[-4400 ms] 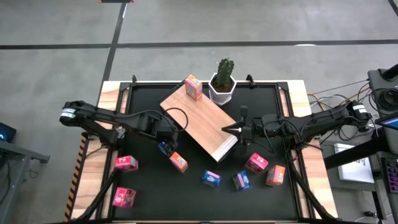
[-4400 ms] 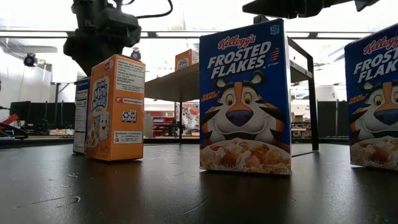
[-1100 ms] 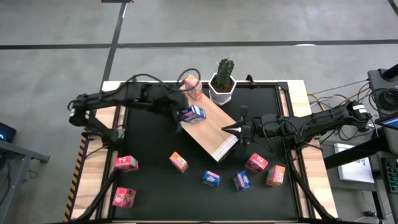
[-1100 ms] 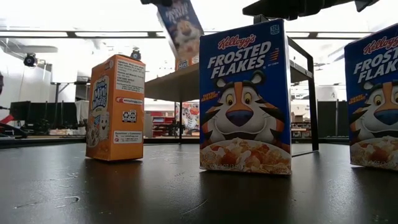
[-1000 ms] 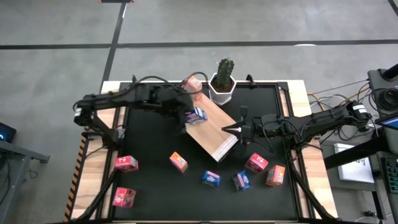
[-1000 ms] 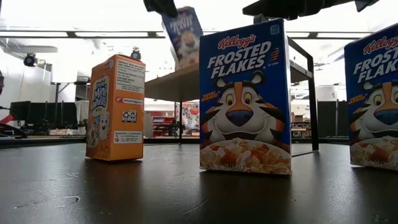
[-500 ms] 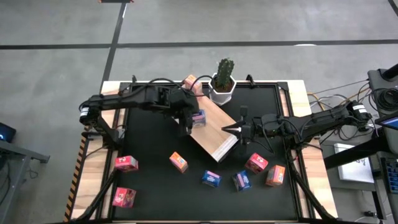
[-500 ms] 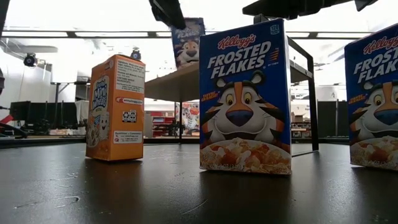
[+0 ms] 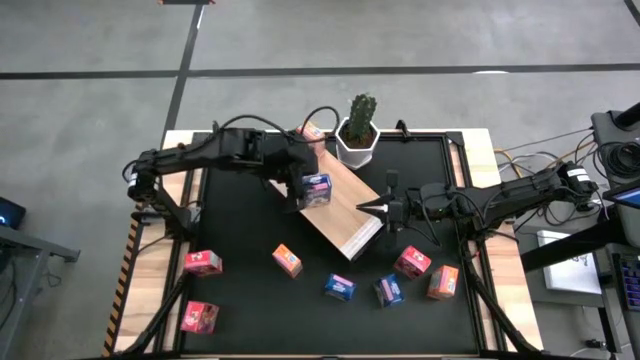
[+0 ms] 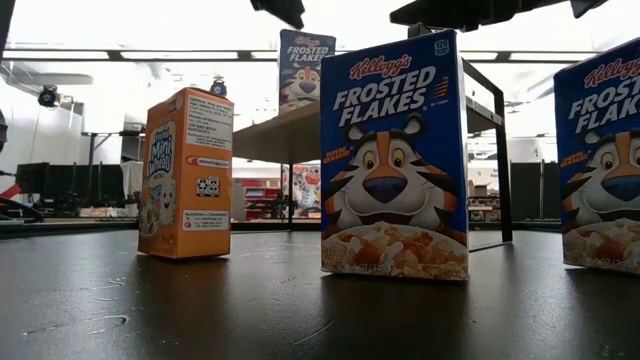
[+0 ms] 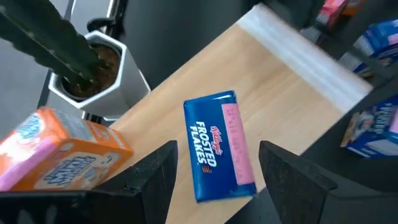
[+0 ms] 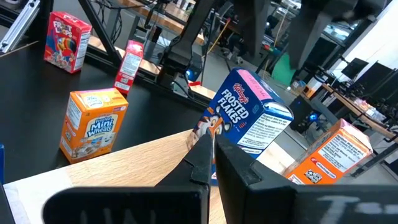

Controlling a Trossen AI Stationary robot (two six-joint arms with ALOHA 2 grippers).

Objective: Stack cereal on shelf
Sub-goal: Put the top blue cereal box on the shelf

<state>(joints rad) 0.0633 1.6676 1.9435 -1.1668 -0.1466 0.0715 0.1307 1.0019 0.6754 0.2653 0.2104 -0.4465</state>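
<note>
A blue Frosted Flakes box (image 9: 317,188) stands upright on its base on the light-wood shelf (image 9: 343,222), near the middle of the board; it also shows in the low view (image 10: 305,65) and the left wrist view (image 11: 219,146). My left gripper (image 9: 302,187) is open just above it, one finger on each side of the box top, clear of the box in the low view (image 10: 283,10). An orange box (image 9: 312,132) stands at the shelf's far end. My right gripper (image 9: 362,207) is shut and hovers over the shelf's right edge (image 12: 209,146).
A white potted cactus (image 9: 358,135) stands just beyond the shelf's far end. On the black tabletop near the front lie two pink boxes (image 9: 203,263) at the left, an orange box (image 9: 287,261), two blue boxes (image 9: 339,288), a pink box (image 9: 412,262) and an orange box (image 9: 443,281).
My left gripper carried the blue box, tilted, toward the table's right over the shelf, and lowered it. The box has turned upright and now stands on the board. The gripper has let go and sits just above it. The right arm kept still.
</note>
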